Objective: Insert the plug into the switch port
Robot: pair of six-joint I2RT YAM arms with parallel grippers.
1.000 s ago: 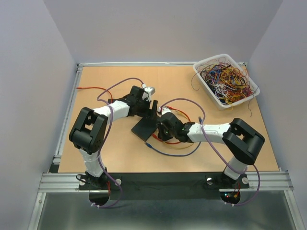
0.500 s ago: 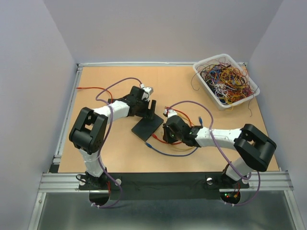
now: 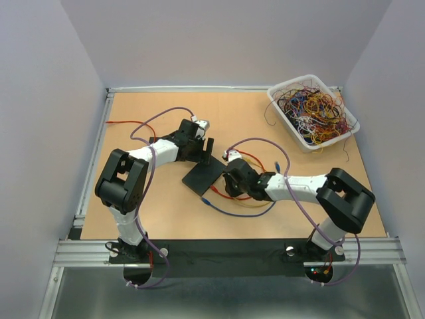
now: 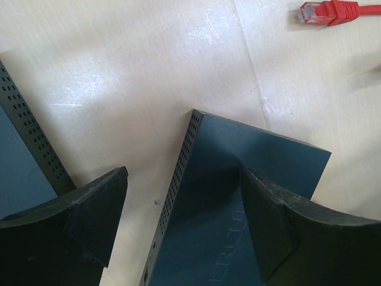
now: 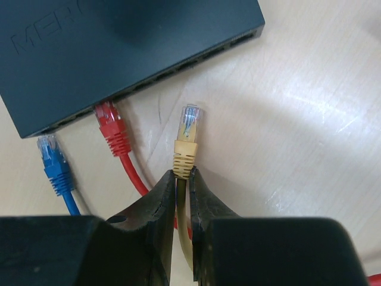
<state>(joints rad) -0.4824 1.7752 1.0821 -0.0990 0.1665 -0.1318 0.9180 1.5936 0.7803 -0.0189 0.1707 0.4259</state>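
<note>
The black switch (image 3: 202,177) lies flat mid-table. My left gripper (image 3: 207,151) is open at its far end. In the left wrist view the left gripper (image 4: 183,173) straddles the switch's perforated side (image 4: 238,214), one finger over its top and one over bare table. My right gripper (image 3: 229,178) sits at the switch's right side, shut on the cable just behind the yellow plug (image 5: 187,140). The plug points at the port row of the switch (image 5: 119,47), a short gap away. The right gripper (image 5: 183,179) holds it just above the table.
A red plug (image 5: 113,131) has its tip at the port row and a blue plug (image 5: 53,161) lies by the switch's corner. A loose red plug (image 4: 327,12) lies beyond the switch. A white bin of tangled wires (image 3: 312,109) stands at the back right. A blue cable (image 3: 239,211) loops in front.
My right arm's elbow swung out to the right and came partly back, while its gripper stayed by the switch with the yellow plug. The left gripper shifted slightly and stayed open.
</note>
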